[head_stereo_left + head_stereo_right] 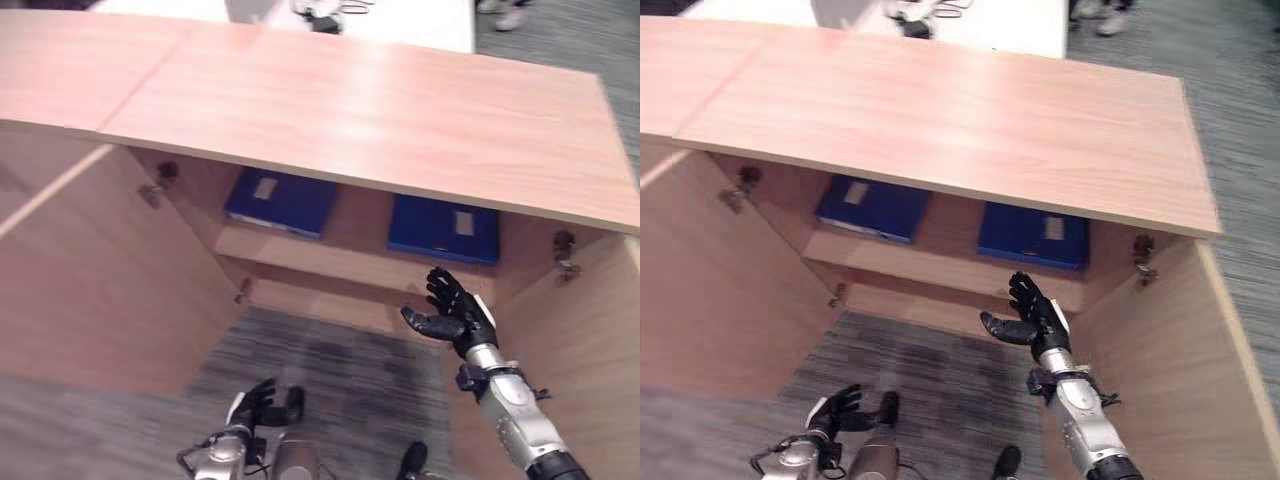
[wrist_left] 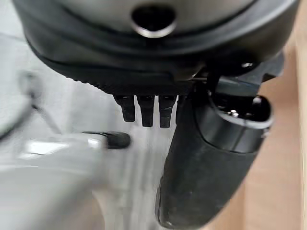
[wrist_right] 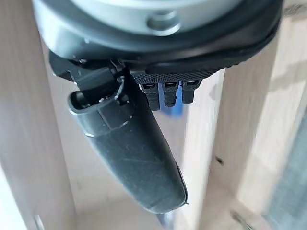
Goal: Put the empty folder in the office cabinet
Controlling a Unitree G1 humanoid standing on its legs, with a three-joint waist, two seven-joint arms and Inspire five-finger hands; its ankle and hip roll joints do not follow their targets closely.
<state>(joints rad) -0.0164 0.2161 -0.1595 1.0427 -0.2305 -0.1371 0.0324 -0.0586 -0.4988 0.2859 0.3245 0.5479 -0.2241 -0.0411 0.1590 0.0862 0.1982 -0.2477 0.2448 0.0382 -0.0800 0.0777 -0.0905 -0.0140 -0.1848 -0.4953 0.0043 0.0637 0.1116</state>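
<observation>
1. Wood-grain panels make up the office cabinet (image 1: 350,120): a broad top board, two doors swung open to either side, and a shelf (image 1: 330,262) inside
2. Two blue folders lie flat on that shelf, under the top board's front edge; the left folder (image 1: 283,200) sits toward the shelf's left end, the right folder (image 1: 443,228) toward its right end, with bare shelf between them
3. Each folder carries a small pale label on its upper face
4. Right hand (image 1: 455,312) is raised in front of the shelf's front edge, just below the right folder and near the right door (image 1: 590,340); its fingers are spread and straight, thumb standing out to the side, holding nothing and touching nothing that can be seen
5. In the right wrist view the right hand's fingers (image 3: 165,93) point toward the cabinet interior, with a patch of blue showing past them
6. Left hand (image 1: 262,402) hangs low over the grey carpet (image 1: 330,370), well apart from the cabinet; its fingers look loosely curved and nothing is held in it
7. Metal hinges show on the inner walls, two at the left (image 1: 152,190) and one at the right (image 1: 566,252)
8. A person's shoes (image 1: 505,12) stand beyond the cabinet's far edge, near a white surface (image 1: 400,20)
</observation>
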